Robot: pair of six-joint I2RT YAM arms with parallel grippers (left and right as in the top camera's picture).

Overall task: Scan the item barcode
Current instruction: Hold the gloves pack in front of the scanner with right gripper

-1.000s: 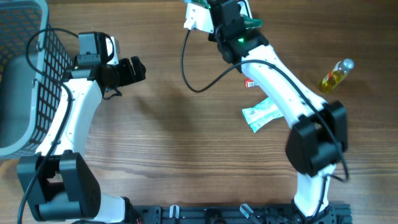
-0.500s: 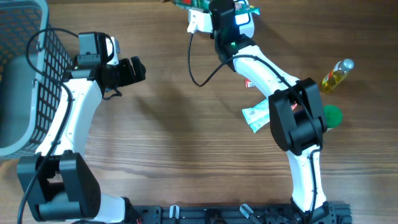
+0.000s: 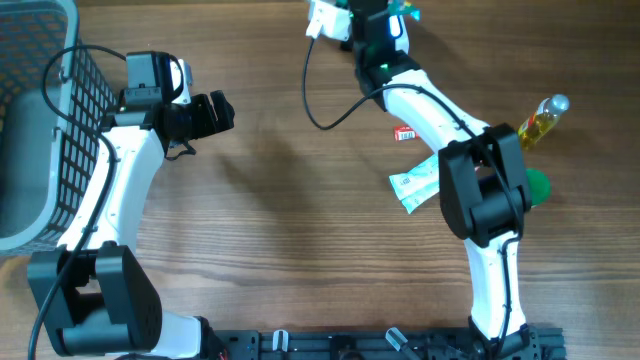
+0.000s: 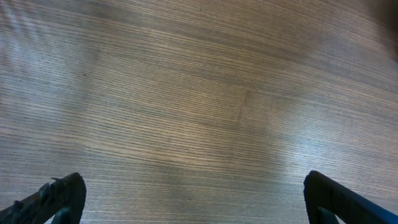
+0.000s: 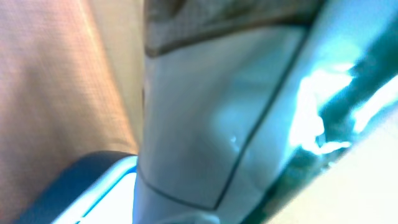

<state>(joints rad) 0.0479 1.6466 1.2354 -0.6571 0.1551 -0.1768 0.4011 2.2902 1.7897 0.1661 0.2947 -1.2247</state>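
The green item (image 3: 407, 13) was gripped tight by the right gripper (image 3: 380, 10) (image 3: 323, 18) beside the white scanner, so scanning was judged underway, not confirmed. The left gripper (image 3: 218, 112) was seen spread and empty.

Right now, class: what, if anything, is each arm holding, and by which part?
The right gripper seems shut on a white and green item; blur hides where it is gripped. The left gripper is open, holding nothing.

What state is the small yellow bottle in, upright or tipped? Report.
Tipped: overhead, the small yellow bottle lies side-on along the wooden table.
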